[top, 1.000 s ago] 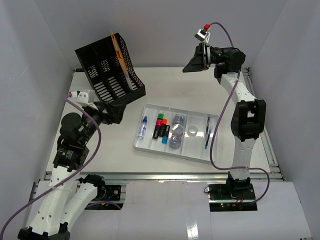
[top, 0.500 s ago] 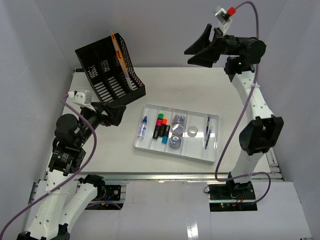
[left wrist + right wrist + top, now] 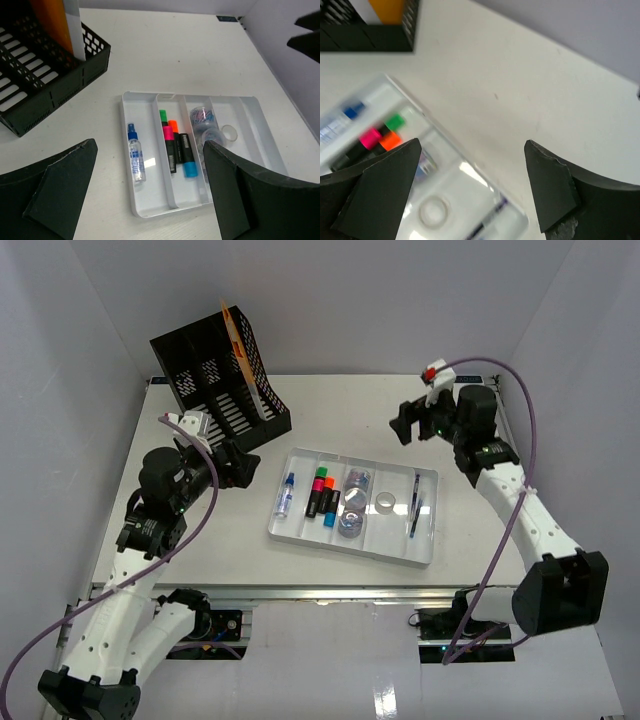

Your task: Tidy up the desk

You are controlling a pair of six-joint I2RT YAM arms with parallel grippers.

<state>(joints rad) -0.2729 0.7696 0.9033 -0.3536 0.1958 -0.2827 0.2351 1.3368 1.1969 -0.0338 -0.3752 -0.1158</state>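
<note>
The desk (image 3: 340, 420) is a wide white tabletop with a metal front rail. On its middle lies a white compartmented tray (image 3: 300, 537) holding a small spray bottle (image 3: 286, 495), several highlighters (image 3: 322, 495), clip jars (image 3: 355, 502), a tape ring (image 3: 384, 503) and a pen (image 3: 415, 505). My left gripper (image 3: 240, 468) hovers left of the tray, open and empty; in its wrist view the left gripper (image 3: 149, 146) frames the spray bottle (image 3: 135, 159) and highlighters (image 3: 176, 147). My right gripper (image 3: 403, 426) hangs over the desk behind the tray's right half, open, and the right gripper (image 3: 471, 144) holds nothing.
A black mesh file rack (image 3: 215, 385) with an orange folder (image 3: 234, 332) stands at the back left, just behind my left gripper. White walls close in the desk on three sides. Bare desk (image 3: 500, 70) lies behind the tray.
My right arm has swung down from high at the back to well above the desk, and its jaws have opened wide. My left arm has shifted slightly towards the tray.
</note>
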